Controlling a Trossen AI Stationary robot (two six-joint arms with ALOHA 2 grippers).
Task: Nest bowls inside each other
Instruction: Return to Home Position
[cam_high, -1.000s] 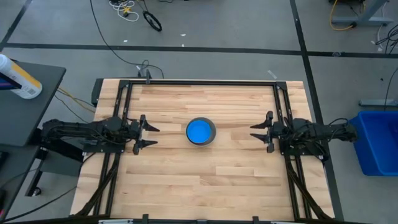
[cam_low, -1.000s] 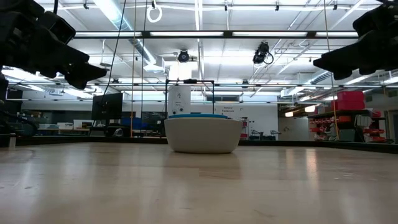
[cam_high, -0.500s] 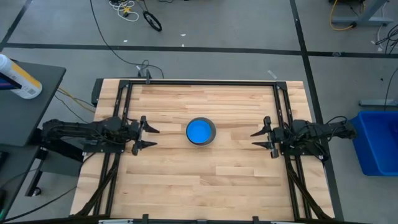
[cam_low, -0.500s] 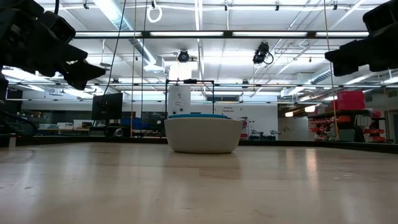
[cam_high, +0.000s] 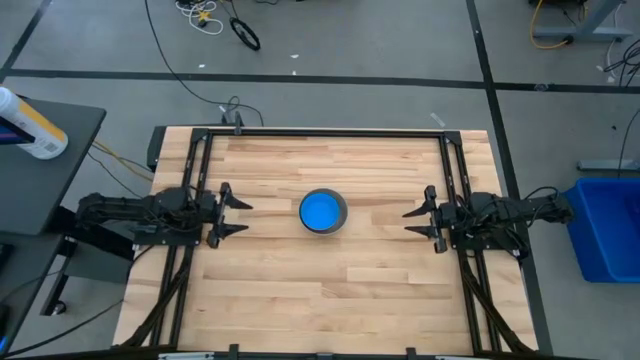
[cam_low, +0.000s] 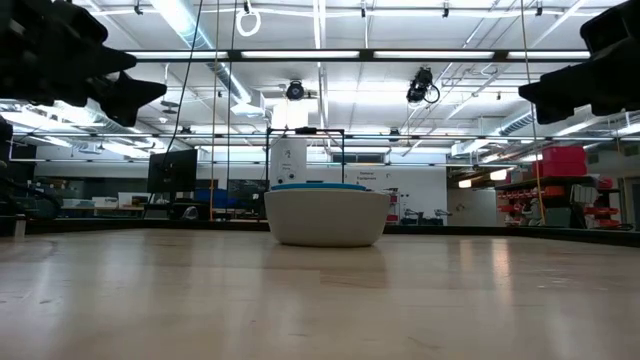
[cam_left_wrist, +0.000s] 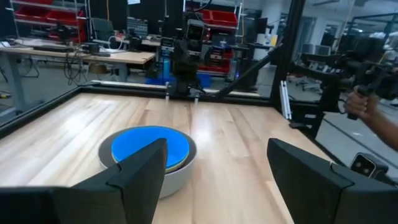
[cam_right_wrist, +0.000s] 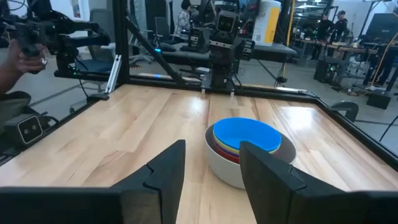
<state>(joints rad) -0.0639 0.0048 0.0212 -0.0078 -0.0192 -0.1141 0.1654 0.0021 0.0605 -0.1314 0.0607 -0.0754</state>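
Observation:
The bowls (cam_high: 323, 211) stand nested in one stack at the table's middle, resting on the grey outer bowl's base (cam_low: 327, 215). A light blue bowl (cam_right_wrist: 247, 135) lies on top, with yellow and red rims showing under it. My left gripper (cam_high: 245, 217) hovers open and level at the left of the stack, well apart from it; the stack (cam_left_wrist: 149, 152) shows beyond its fingers. My right gripper (cam_high: 408, 224) hovers open and level at the right, also apart from the stack. Nothing is between either pair of fingers.
Black frame rails (cam_high: 200, 160) run along the table's left, right and far sides. A blue bin (cam_high: 605, 225) stands on the floor to the right, and a bottle (cam_high: 30, 125) stands on a side table to the left. A person's hand (cam_left_wrist: 367, 102) shows beyond the table.
My right gripper has swung a little toward the table's near edge, staying open. My left gripper has drawn back slightly toward the left edge and risen a touch. The bowls have not moved.

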